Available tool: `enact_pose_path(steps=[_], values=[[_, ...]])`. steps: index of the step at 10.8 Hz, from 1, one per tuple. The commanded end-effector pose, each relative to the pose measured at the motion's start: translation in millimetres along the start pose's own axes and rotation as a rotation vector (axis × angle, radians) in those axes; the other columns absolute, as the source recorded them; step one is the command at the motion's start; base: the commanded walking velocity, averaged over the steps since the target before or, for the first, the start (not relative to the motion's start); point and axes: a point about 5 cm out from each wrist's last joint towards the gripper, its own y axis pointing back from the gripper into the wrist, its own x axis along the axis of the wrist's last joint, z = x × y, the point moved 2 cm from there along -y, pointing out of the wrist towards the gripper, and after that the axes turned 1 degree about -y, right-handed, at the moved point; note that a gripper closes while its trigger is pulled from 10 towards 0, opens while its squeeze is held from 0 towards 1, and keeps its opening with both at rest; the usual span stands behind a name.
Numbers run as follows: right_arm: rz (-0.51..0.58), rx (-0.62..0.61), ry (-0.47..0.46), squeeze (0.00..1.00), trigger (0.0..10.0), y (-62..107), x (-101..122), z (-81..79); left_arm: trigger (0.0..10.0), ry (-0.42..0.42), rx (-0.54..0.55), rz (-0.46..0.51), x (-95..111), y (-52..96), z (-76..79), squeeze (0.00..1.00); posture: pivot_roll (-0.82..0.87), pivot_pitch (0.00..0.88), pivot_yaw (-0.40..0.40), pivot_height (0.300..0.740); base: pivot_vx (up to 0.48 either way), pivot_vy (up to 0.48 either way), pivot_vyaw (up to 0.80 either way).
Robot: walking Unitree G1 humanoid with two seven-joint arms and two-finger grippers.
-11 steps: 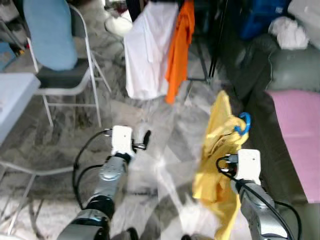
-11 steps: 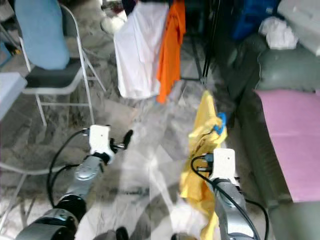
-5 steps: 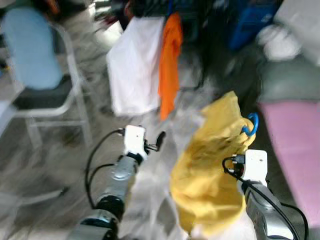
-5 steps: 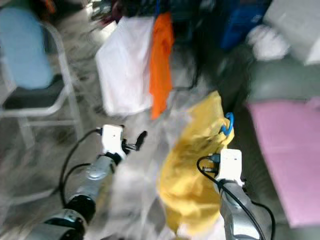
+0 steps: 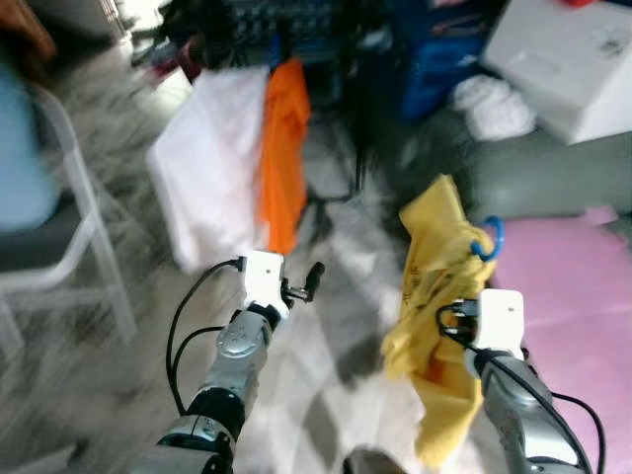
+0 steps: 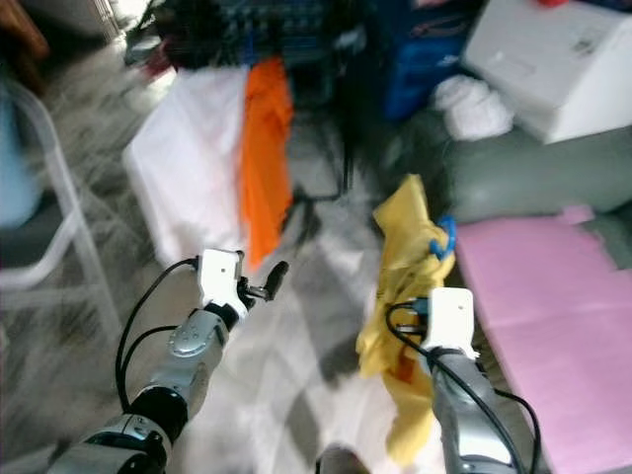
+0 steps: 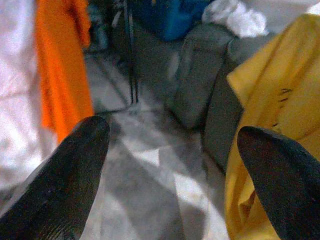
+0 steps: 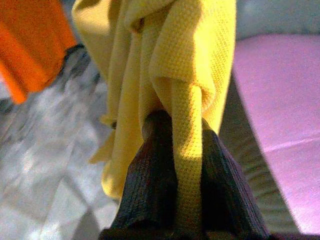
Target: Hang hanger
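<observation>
The head views are blurred. The largest items are a pink mat (image 5: 583, 296) at the robot's right, a grey sofa-like cushion (image 5: 538, 178) behind it, and a white box (image 5: 568, 64) resting above that, bearing a small label too blurred to read. At the far left stands a white-framed chair (image 5: 69, 247). Ahead, a white garment (image 5: 202, 183) and an orange garment (image 5: 281, 158) hang side by side from a dark rack (image 5: 296, 44), with marbled floor (image 5: 336, 326) beneath. The right arm is raised forward with the wrist bent upward, and the right tool (image 8: 172, 150) has its two black fingers pressed together on a fold of the yellow shirt (image 5: 439, 296), which hangs down beside the arm. The blue hanger (image 5: 489, 237), the task's item, shows as a hook at the top of that shirt, well apart from the rack. The left arm reaches forward at mid-height, and the left tool (image 7: 172, 155) is spread wide with nothing between its fingers, aimed at the floor between the orange garment and the yellow shirt.
</observation>
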Motion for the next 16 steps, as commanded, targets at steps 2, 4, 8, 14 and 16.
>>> enact_pose_path(steps=[2, 4, 8, 14, 16], values=[[0.044, 0.022, -0.016, 0.00, 10.0, -0.2, 9.3, -9.3, 10.0, -0.004, 0.018, -0.013, -1.2, 2.4, -10.1, 0.00, -0.29, 0.090, 0.034, 0.740, 0.446, 0.000, 0.00], [0.033, 0.022, -0.030, 0.00, 10.0, -0.9, 5.0, -8.0, 10.0, -0.003, 0.016, -0.019, -2.3, 2.6, -9.4, 0.00, -0.28, 0.079, 0.038, 0.740, 0.441, 0.000, 0.00], [0.029, 0.050, -0.023, 0.00, 10.0, -4.4, 5.9, -11.5, 10.0, -0.013, 0.008, -0.026, -2.7, 2.2, -8.9, 0.00, -0.28, 0.061, 0.045, 0.740, 0.437, 0.000, 0.00], [0.010, 0.064, -0.030, 0.00, 10.0, -5.8, 2.8, -11.1, 10.0, -0.024, 0.021, -0.039, -5.1, 2.1, -6.7, 0.00, -0.28, 0.063, 0.037, 0.740, 0.434, 0.000, 0.13], [-0.008, 0.108, -0.028, 0.00, 10.0, -6.2, 0.1, -14.3, 10.0, -0.086, 0.142, -0.045, -5.2, 4.3, -19.2, 0.00, -0.24, 0.058, -0.007, 0.740, 0.000, 0.000, 0.00]])
